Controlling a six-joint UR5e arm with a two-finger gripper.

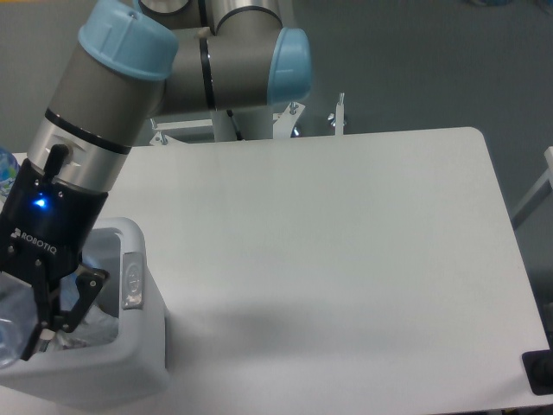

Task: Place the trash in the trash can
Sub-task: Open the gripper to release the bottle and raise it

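Observation:
The white trash can stands at the table's lower left corner, with its grey handle plate facing right. My gripper reaches over the can and is letting go of the clear crinkled water bottle, which is cut off by the left frame edge. One dark finger shows against the can's inside. Crumpled pale plastic, apparently the wrapper, lies in the can beside the finger. The arm hides most of the can's opening.
A deep-blue bottle peeks out at the left edge behind the arm. The white table stretches to the right. Metal brackets stand at its far edge, and a dark fitting sits at the lower right corner.

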